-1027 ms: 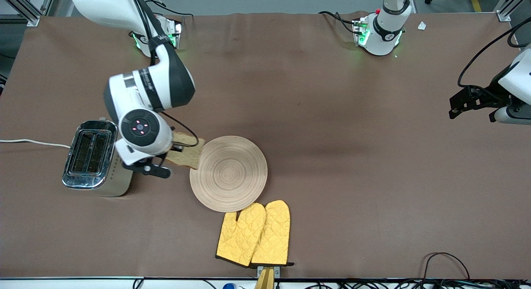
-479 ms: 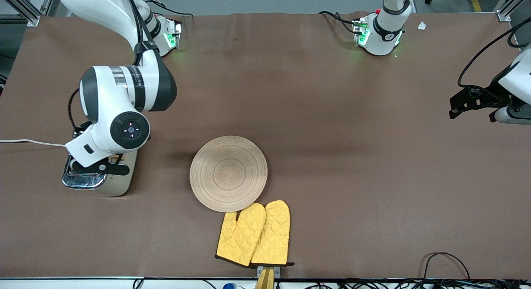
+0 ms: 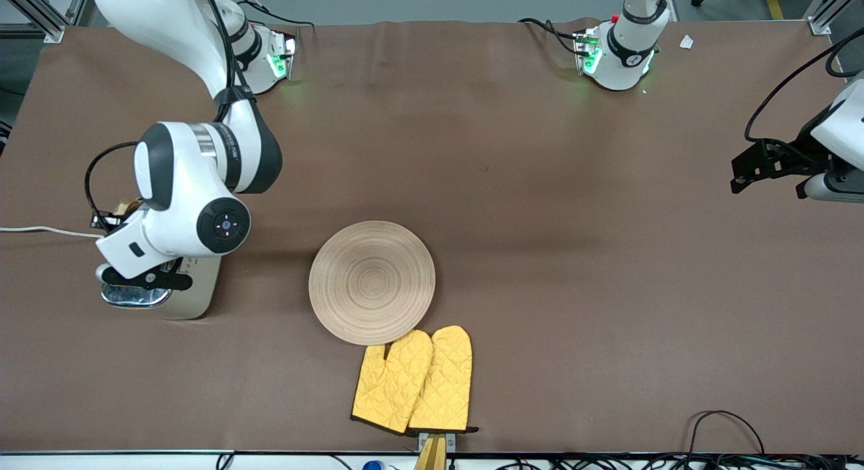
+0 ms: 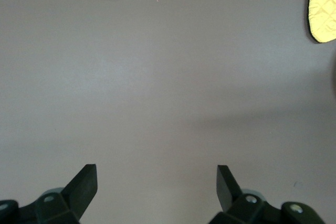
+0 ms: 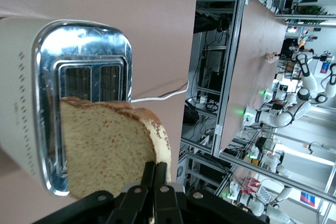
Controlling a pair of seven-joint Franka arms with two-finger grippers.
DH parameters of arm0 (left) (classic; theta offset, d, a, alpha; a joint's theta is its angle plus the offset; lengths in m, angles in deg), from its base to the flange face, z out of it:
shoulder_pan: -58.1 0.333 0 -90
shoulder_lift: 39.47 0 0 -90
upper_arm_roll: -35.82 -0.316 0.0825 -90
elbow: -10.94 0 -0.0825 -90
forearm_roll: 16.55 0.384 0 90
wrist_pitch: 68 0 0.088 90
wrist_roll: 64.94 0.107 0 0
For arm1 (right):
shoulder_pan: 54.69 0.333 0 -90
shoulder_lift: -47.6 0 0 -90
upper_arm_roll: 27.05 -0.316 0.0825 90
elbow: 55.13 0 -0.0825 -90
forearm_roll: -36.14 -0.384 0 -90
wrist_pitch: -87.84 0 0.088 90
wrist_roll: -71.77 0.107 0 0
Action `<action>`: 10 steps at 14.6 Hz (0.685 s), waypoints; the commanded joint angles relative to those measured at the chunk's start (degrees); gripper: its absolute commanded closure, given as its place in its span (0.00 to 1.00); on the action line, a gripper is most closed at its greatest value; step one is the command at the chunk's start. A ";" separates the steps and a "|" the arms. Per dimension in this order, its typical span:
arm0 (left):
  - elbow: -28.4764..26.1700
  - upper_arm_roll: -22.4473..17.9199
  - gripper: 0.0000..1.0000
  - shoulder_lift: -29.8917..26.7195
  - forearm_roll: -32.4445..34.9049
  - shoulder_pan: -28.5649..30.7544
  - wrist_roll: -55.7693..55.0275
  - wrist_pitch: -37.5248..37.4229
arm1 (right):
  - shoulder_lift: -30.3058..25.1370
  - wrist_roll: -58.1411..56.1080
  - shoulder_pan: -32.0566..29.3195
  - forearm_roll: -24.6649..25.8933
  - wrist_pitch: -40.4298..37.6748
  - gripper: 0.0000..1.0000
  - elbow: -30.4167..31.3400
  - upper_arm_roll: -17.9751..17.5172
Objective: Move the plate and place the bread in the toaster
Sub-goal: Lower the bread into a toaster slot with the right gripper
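Note:
The brown bread (image 5: pixel 105 150) is pinched at its crust edge by my right gripper (image 5: pixel 156 169), which is shut on it. The slice hangs upright just above the toaster (image 5: pixel 84 40), over the chrome top and its two slots. From the front, the right hand covers most of the toaster (image 3: pixel 185 298), and only a sliver of the bread (image 3: pixel 125 205) shows beside the right gripper (image 3: pixel 106 219). The round wooden plate (image 3: pixel 372 281) lies bare mid-table. My left gripper (image 3: pixel 746 169) waits open over the left arm's end of the table, with nothing between its fingertips (image 4: pixel 84 179).
A pair of yellow oven mitts (image 3: pixel 413 382) lies just nearer the camera than the plate, touching its rim; one mitt (image 4: pixel 323 9) also shows in the left wrist view. The toaster's white cord (image 3: pixel 47 231) runs off the right arm's end of the table.
My right arm carried the bread from beside the plate to above the toaster, then shifted slightly toward the table's end. The left arm and the plate stayed still.

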 commanded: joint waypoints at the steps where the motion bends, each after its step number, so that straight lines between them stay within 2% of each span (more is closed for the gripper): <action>1: -0.12 -0.07 0.00 -0.58 0.99 -0.06 -0.48 0.21 | -1.12 0.52 -0.79 2.66 1.58 1.00 3.09 -0.53; 10: -0.12 -0.07 0.00 -0.67 0.99 -0.06 -0.56 0.21 | -1.55 0.69 -1.84 4.77 5.00 1.00 6.51 -0.53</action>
